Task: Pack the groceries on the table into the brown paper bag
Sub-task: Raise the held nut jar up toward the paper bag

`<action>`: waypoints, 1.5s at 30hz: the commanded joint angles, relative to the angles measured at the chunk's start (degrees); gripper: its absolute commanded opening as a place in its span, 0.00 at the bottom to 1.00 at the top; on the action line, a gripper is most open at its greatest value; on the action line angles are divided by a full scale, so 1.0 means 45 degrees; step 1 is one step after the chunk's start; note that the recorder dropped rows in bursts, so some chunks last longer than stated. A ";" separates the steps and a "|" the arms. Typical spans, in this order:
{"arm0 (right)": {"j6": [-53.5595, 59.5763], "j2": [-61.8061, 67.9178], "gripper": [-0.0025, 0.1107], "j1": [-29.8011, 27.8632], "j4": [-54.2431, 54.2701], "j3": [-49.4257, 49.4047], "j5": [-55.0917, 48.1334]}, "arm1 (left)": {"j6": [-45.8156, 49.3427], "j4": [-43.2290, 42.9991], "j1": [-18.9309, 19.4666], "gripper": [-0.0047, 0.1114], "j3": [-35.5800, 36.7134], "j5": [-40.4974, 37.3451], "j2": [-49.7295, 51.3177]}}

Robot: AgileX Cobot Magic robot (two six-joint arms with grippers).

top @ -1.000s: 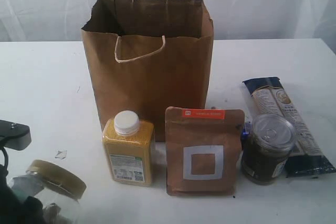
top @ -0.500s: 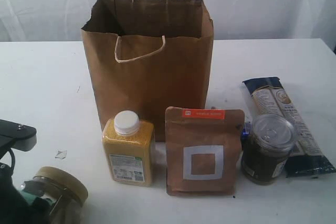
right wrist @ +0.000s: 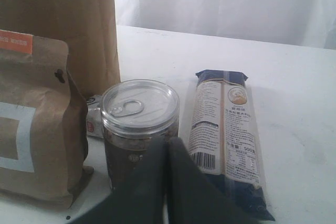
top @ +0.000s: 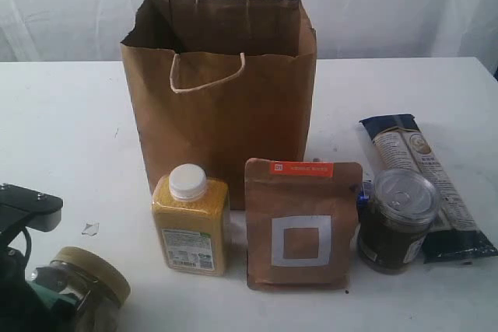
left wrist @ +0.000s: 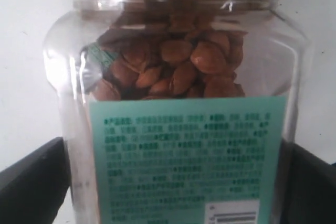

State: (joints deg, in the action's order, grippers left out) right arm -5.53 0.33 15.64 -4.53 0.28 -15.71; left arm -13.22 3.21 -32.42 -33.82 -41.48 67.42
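Note:
The brown paper bag (top: pixel 226 114) stands open at the middle of the table (top: pixel 62 130). In front of it stand a yellow bottle (top: pixel 191 223), a brown pouch (top: pixel 302 223) and a small dark jar (top: pixel 397 223). A long navy-tan packet (top: pixel 424 180) lies to the right. The clear jar with the gold lid (top: pixel 85 281) lies on its side at the front left. My left gripper (left wrist: pixel 173 182) is open around it, with a black finger (left wrist: pixel 31 182) close on each side. My right gripper (right wrist: pixel 168 148) is shut and empty, just short of the dark jar (right wrist: pixel 137 129) and the packet (right wrist: pixel 226 135).
A small white box (right wrist: pixel 94 119) sits behind the dark jar, against the bag. A tiny scrap (top: pixel 90 228) lies on the table left of the bottle. White curtains close off the back. The left arm's housing (top: pixel 31 207) rises over the clear jar.
The clear jar still lies on its side, slightly further right and a little lower. The left arm's housing has shifted right and down. The right side is unchanged.

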 commanded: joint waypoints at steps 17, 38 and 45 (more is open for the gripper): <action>-0.0168 -0.0074 0.02 -0.0057 -0.0002 -0.0062 0.0149 | -0.0026 -0.0524 -0.0058 0.94 -0.0017 0.0023 0.0645; -0.0168 -0.0074 0.02 -0.0057 -0.0002 -0.0062 0.0126 | -0.0595 -0.3602 -0.0058 0.05 -0.3336 -0.2216 -0.1644; -0.0168 -0.0074 0.02 -0.0057 -0.0002 -0.0062 0.0126 | -0.0922 -0.5007 -0.0058 0.04 -0.5660 0.0163 -0.2737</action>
State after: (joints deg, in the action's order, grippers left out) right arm -6.10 0.33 15.64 -4.53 0.28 -15.71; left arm -16.56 -17.63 -32.42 -56.42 -47.36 56.97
